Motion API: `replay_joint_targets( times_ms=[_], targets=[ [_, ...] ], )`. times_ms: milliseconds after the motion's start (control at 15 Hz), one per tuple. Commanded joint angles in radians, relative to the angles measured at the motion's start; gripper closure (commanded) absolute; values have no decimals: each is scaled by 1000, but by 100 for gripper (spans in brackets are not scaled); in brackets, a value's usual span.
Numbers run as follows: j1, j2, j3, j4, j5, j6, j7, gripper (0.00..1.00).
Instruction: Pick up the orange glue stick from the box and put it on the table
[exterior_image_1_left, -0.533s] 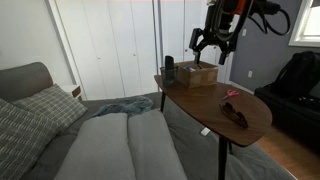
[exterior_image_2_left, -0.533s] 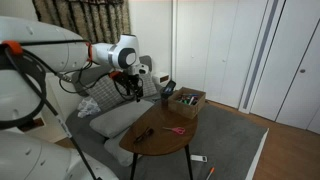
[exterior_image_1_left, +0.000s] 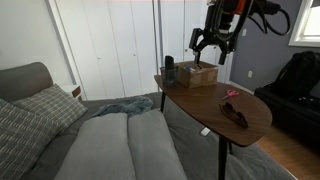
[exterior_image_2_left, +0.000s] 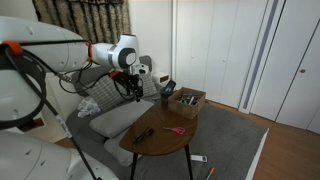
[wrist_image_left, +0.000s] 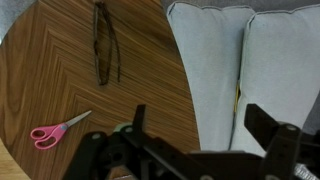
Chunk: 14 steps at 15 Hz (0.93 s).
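Pink scissors (wrist_image_left: 55, 130), dark eyeglasses (wrist_image_left: 104, 42), grey cushions (wrist_image_left: 250, 60)

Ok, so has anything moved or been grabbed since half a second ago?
Nothing visibly changed. The gripper is open in the air near the box, holding nothing, and the scissors lie on the table as before.

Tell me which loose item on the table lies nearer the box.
The pink-handled scissors; the dark glasses lie farther from the box.
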Motion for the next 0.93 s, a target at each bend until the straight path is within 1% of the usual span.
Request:
replay_joint_targets(
  times_ms=[0,133,267,333,400,533,667,800,867],
  targets=[
    [2,1,-2,3,-1,-3,1,0],
    [2,1,-2,3,-1,-3,1,0],
    [-20,-53,-31,-59,-4,53,-7,0],
    [-42,-70,-42,-87,-23,89,1,0],
    [-55,-82,-57,-105,-18,148,2,0],
    [-95,-62,-66,-109,-39,265,20,0],
    [-119,-17,-68,-84,-41,371,31,0],
    [-122,54,-71,-17,-50,411,3,0],
    [-141,103,-75,33,-79,405,-2,0]
  ],
)
